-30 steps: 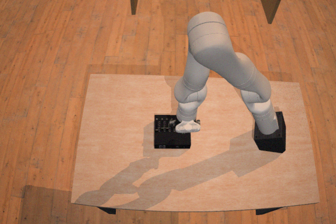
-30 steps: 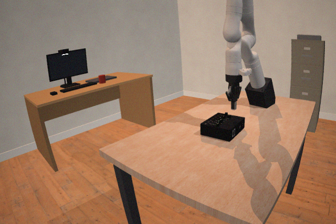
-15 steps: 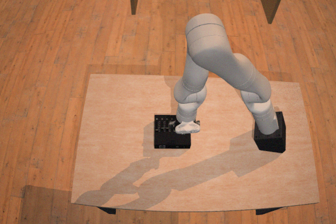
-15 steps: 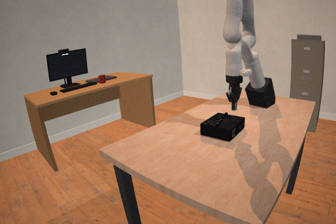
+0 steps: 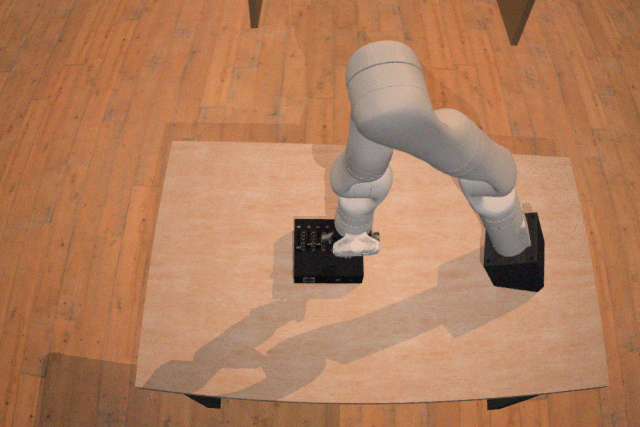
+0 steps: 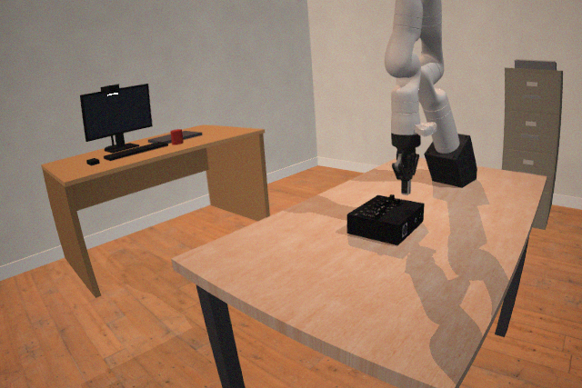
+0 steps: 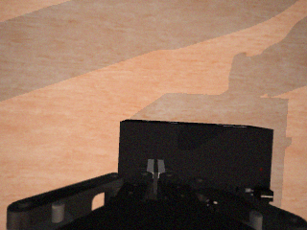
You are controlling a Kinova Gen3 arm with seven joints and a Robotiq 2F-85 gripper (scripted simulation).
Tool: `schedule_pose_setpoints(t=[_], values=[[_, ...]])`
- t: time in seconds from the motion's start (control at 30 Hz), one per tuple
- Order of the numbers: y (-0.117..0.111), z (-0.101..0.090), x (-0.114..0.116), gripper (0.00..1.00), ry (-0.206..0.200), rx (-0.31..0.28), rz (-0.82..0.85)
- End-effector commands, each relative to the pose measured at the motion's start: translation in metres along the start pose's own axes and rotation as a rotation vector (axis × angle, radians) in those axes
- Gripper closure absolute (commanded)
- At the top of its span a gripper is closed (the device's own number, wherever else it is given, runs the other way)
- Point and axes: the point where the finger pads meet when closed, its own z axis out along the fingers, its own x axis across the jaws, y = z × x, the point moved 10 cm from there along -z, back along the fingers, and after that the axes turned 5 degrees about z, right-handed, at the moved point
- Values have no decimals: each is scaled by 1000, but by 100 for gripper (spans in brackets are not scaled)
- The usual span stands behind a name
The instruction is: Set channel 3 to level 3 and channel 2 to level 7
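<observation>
The black lighting desk (image 5: 325, 269) (image 6: 386, 224) (image 7: 201, 146) stands on its feet near the middle of the wooden table (image 5: 217, 236) (image 6: 328, 290). Its faders (image 5: 312, 241) (image 6: 379, 207) sit in a row on the top; their levels are too small to read. My gripper (image 6: 405, 189) (image 7: 154, 170) is shut with the fingertips together and nothing between them. It points straight down and hangs a little above the desk's right part. In the overhead view the wrist hides the fingers. I cannot tell which fader lies under the tips.
The arm's black base (image 5: 516, 264) (image 6: 452, 164) stands at the table's right side. An office desk (image 6: 155, 151) with a monitor (image 6: 115, 114) stands at the far left, and a filing cabinet (image 6: 531, 115) behind the table.
</observation>
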Motion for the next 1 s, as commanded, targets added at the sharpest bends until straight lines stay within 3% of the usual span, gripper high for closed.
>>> schedule_pose_setpoints(t=[0.0,0.97], values=[[3,3,-1,100,0,-12,2],[2,12,-1,100,0,-12,2]])
